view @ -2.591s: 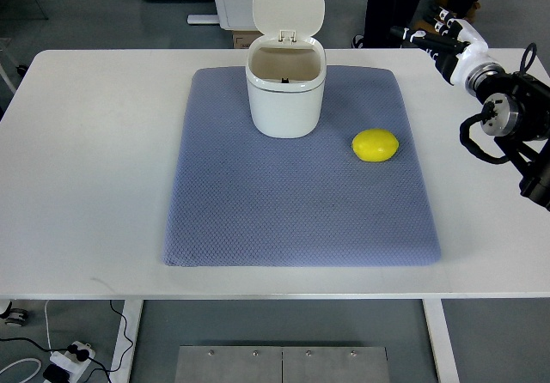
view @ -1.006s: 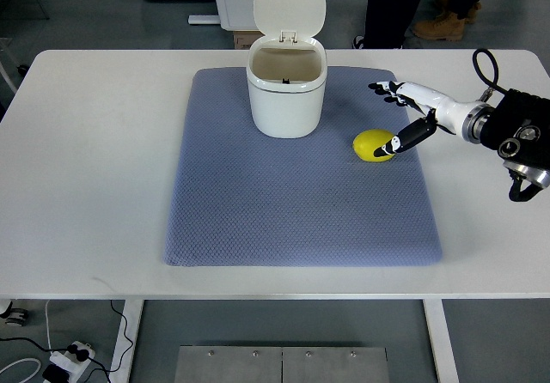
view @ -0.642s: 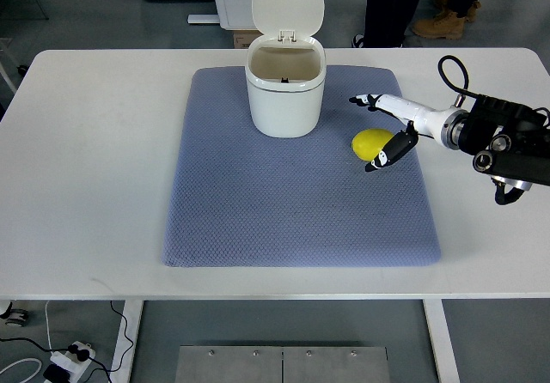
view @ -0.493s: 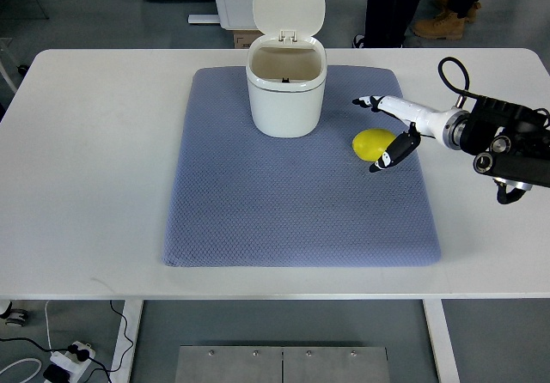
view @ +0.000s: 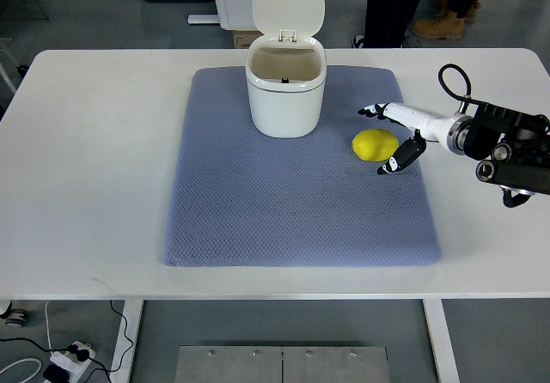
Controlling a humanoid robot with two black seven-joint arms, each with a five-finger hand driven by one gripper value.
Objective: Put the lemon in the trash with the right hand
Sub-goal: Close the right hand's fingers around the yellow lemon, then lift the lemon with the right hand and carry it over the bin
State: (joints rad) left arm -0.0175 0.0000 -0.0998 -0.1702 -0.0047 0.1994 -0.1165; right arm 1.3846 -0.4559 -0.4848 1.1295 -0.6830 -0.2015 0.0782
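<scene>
one yellow oval lemon (view: 375,144) lies on the blue-grey quilted mat (view: 301,220), to the right of the white plastic trash bin (view: 286,91) and a little nearer the camera than it, well apart from the bin's wall. the trash bin stands upright at the far middle of the mat, its hinged white lid (view: 288,7) tipped up and back so the beige inside shows. the mat lies flat on the white table (view: 94,185).

the right robot hand (view: 391,136), white with black fingertips, reaches in from the table's right side and sits just right of the lemon. its fingers are spread apart and grip nothing: the upper fingers (view: 373,110) stretch out past the far side of the lemon, and the thumb (view: 397,160) angles down along the lemon's near right side. whether any fingertip touches the fruit cannot be told. the black forearm (view: 511,141) with its looped cable lies over the bare table right of the mat.

beyond the table's far edge, a person's dark trouser legs (view: 391,5) and brown boots (view: 438,22) stand on the grey floor.
</scene>
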